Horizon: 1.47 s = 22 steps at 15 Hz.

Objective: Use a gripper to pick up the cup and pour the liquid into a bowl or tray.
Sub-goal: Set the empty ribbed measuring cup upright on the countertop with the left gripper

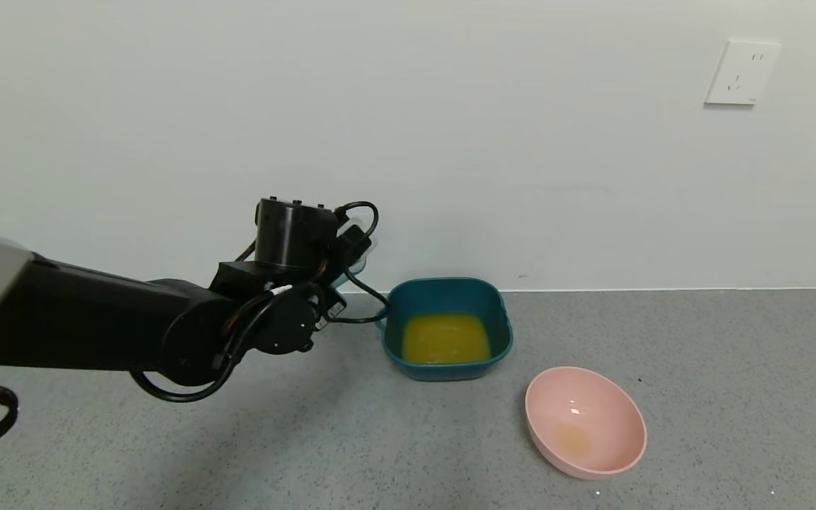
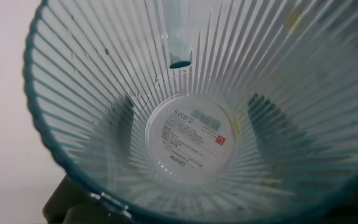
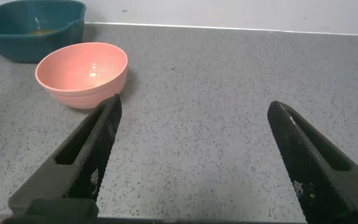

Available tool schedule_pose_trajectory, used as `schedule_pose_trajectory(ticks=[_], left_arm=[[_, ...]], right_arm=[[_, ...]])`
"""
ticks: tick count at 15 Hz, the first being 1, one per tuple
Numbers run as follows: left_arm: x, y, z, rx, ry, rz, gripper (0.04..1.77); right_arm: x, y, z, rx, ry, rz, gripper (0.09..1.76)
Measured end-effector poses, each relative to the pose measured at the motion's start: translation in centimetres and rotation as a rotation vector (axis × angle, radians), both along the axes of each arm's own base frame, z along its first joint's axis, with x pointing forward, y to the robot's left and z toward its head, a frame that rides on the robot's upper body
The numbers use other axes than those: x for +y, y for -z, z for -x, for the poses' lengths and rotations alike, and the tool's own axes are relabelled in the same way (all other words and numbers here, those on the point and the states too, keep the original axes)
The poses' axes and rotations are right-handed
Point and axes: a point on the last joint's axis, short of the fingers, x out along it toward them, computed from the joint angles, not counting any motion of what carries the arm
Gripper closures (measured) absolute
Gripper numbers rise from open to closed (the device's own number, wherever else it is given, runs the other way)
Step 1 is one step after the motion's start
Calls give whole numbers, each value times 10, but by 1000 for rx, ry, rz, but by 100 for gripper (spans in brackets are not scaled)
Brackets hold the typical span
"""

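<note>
— Cup (image 2: 191, 124) looks drained to me: from the left wrist I can see straight down the ribbed wall to the label on its base, only a few specks clinging

— So the pour is over?

— I'd judge so. The left gripper (image 1: 351, 251) is clamped on the cup, two dark finger shadows pressing its sides through the plastic, and just beyond the jaws and lower down sits the teal basin (image 1: 500, 312) with the orange liquid (image 1: 445, 338) pooled in its bottom

— What's next, then?

— My guess is righting the cup and setting it down on the grey table top beside the basin, without clipping the rim or snagging the cable (image 1: 362, 287) that droops near it

— How's the arm sitting?

— Left arm reaches in low and nearly level, wrist raised, black knob (image 1: 295, 230) on top, cup poking out past the fingers towards the wall, barely visible from the head view. Further off from the jaws a pink bowl (image 1: 585, 421) stands on the table top with a faint orange smear inside

— And the other one?

— Right gripper (image 3: 191, 152) hangs idle, jaws wide apart and empty, with the pink bowl ahead of it and the basin behind that
</note>
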Motion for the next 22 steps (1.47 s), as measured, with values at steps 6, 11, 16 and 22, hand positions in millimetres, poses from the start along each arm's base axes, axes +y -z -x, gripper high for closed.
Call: schedule_pose_trajectory(ticks=[6,11,16,22], left_arm=[[24,-19,23,-84,-43,371,54],[37,-23,38,-115,-83,598,54],[44,-7,51,-140,-142,754,54],[63,21,56,-92,-125,840,54]], right_arm=[[0,0,0,0,0,0,14],[0,0,0,0,0,0,14],[0,0,0,0,0,0,14],[0,0,0,0,0,0,14]])
